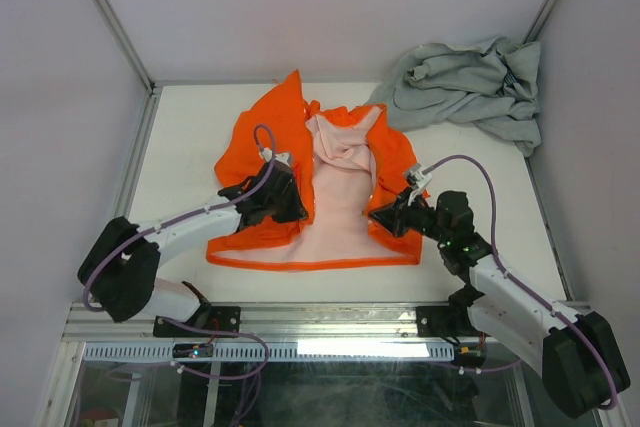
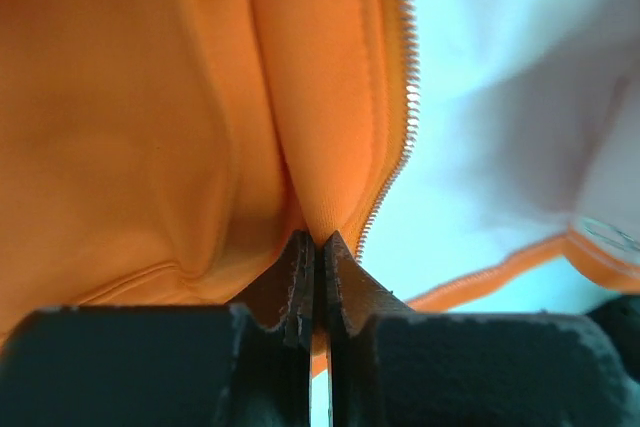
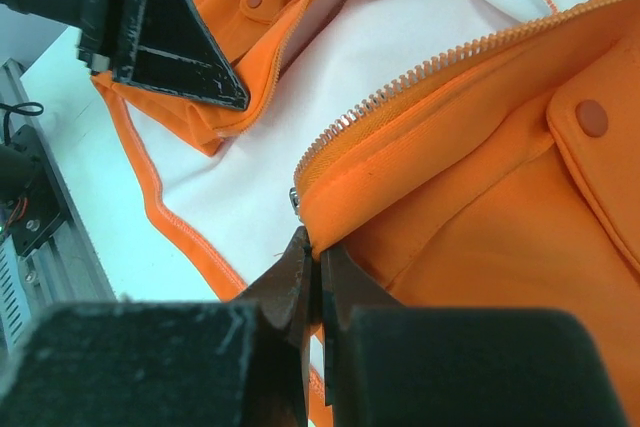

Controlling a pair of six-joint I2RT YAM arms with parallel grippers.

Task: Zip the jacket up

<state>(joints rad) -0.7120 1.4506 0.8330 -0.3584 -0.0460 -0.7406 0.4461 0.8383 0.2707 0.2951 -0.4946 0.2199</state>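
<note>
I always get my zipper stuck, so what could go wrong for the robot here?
The jacket lies wide open, so its two zipper sides could meet crooked. The left hand and right hand each pinch only a thin fold of edge, which might slip out. The right hand sits right by the zipper's metal end, so it could get in the way of joining.

White links join bulky black joints on the left arm (image 1: 188, 222) and right arm (image 1: 512, 292); purple cables (image 1: 262, 135) loop along both. The right pincer (image 3: 314, 249) has black triangular fingertips (image 3: 287, 285).
</note>
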